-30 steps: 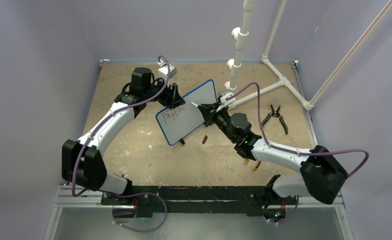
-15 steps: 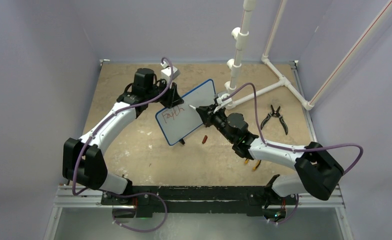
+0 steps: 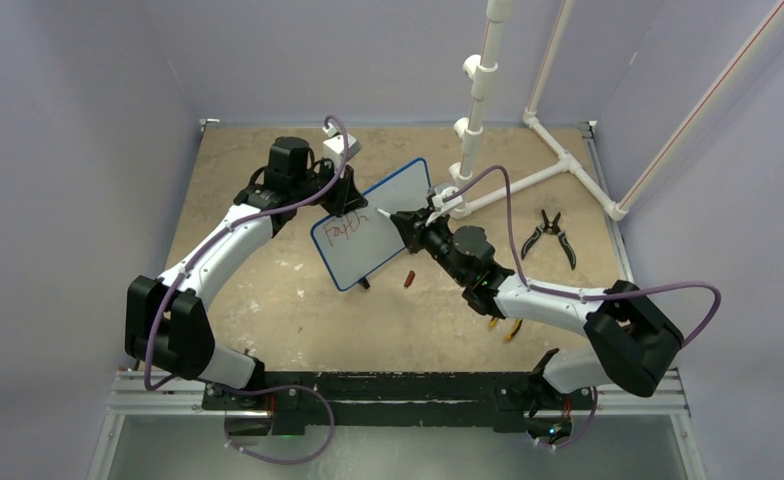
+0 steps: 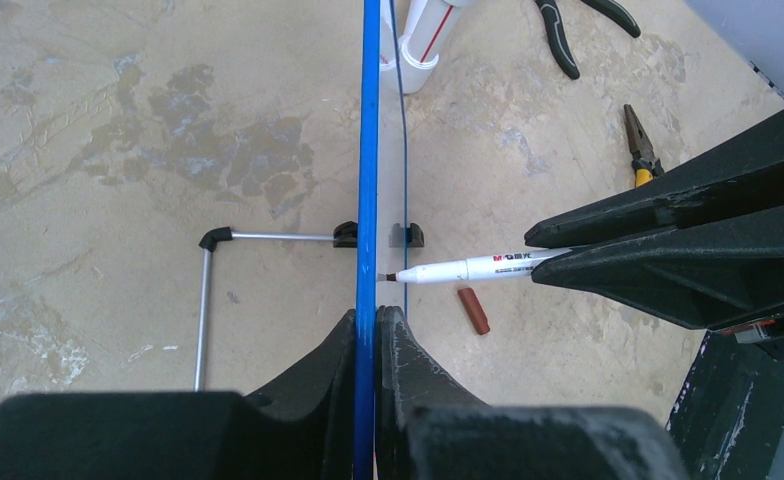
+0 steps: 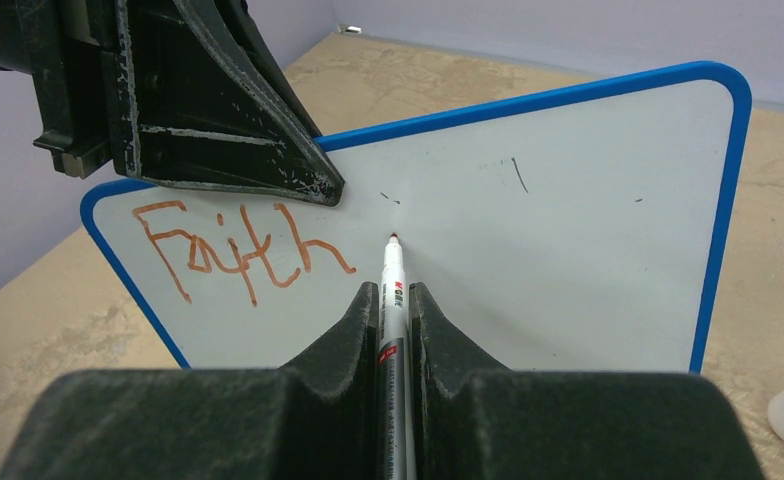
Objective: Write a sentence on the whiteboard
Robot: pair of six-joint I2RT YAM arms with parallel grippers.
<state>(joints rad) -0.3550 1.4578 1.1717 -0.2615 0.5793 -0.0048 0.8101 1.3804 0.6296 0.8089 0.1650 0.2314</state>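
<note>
The whiteboard (image 3: pixel 380 247) stands tilted on its feet mid-table, blue-rimmed, with "Faith" (image 3: pixel 346 228) in red at its upper left; this one word is all of the sentence on it. My left gripper (image 3: pixel 345 201) is shut on the board's top edge, which shows edge-on as a blue rim (image 4: pixel 369 150) between the jaws of that gripper (image 4: pixel 369 318). My right gripper (image 5: pixel 393 292) is shut on a white marker (image 5: pixel 392 275). Its tip sits at the board's face (image 5: pixel 568 220), just right of "Faith" (image 5: pixel 238 245). In the left wrist view the marker (image 4: pixel 458 270) points at the board.
A red marker cap (image 3: pixel 408 278) lies on the table below the board. Black pliers (image 3: pixel 550 235) lie to the right, yellow-handled pliers (image 3: pixel 504 328) under the right arm. A white PVC pipe frame (image 3: pixel 558 165) stands at the back right. Purple walls enclose the table.
My left gripper has closed on the board's top edge. The right arm has swung in a little, and the marker tip stays close to the board beside the word.
</note>
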